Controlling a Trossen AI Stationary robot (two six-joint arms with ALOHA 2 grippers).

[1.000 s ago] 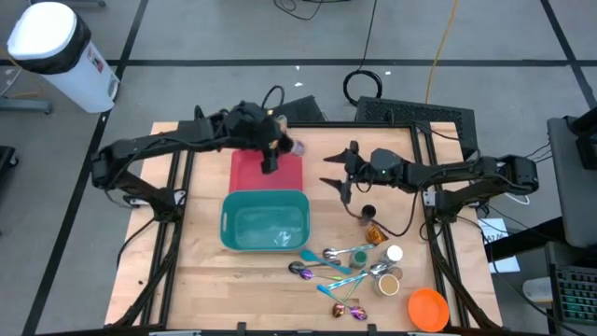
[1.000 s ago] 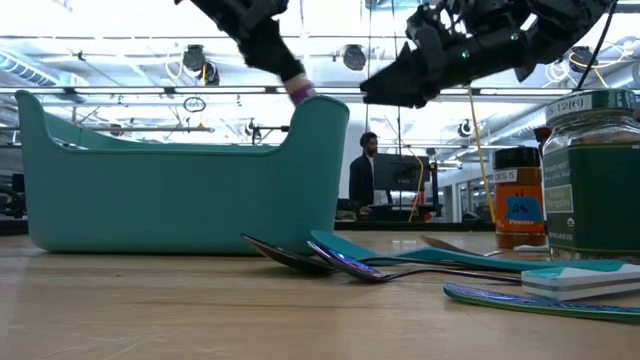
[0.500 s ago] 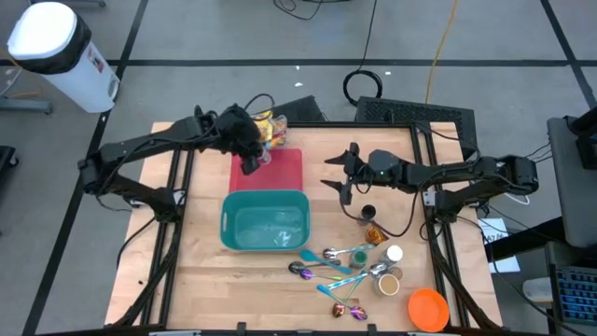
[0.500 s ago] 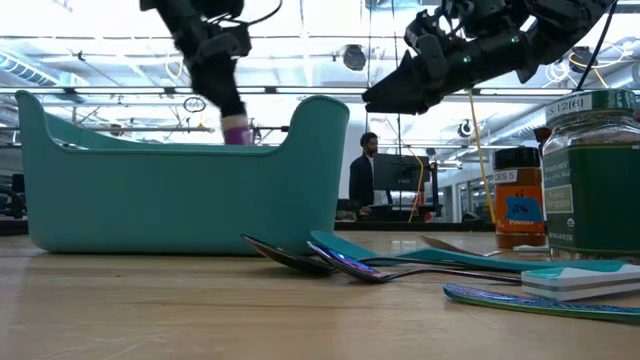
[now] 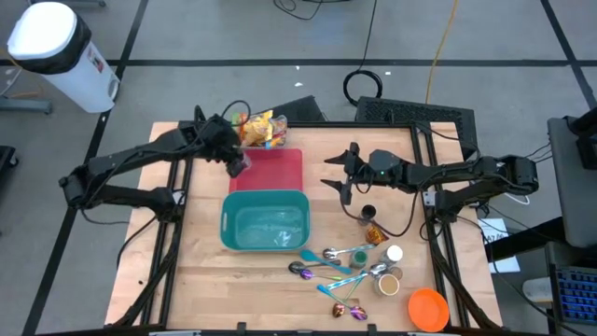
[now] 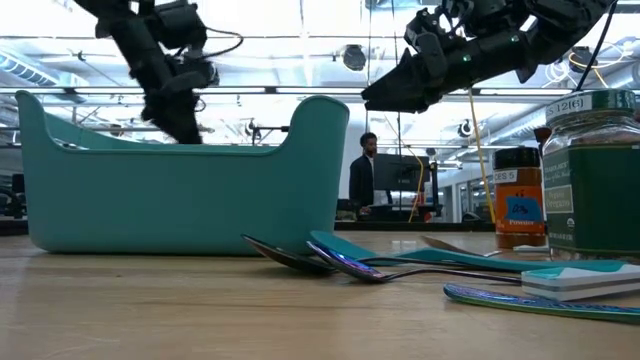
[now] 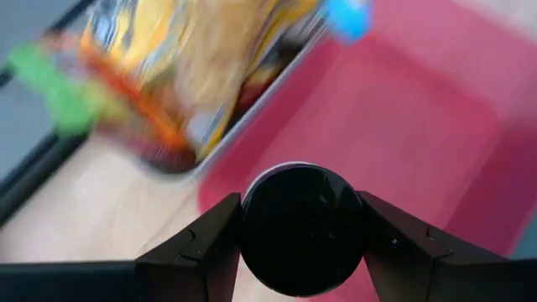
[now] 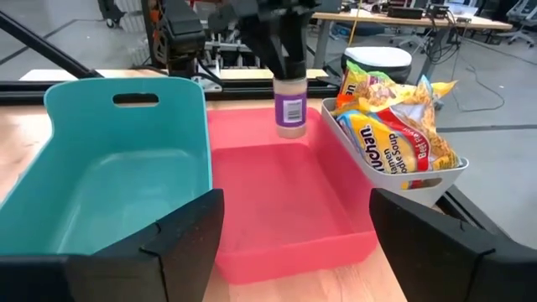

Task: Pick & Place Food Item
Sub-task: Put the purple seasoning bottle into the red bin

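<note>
The left hand [image 5: 237, 164] grips a small jar [image 8: 290, 107] and has swung it away from the right side of the red tray [image 5: 280, 171] to its left edge. It isn't put down yet. The right hand [image 5: 338, 177] waits open

A small black-capped jar [image 8: 291, 110] with a purple label hangs upright above the red bin [image 8: 285, 210]

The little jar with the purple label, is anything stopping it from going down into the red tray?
Nothing visible does. The left gripper holds the small jar in the air above the red tray, and the part of the tray under it looks bare. The noodle packets sit in a white holder beside the tray, off to the side.
</note>
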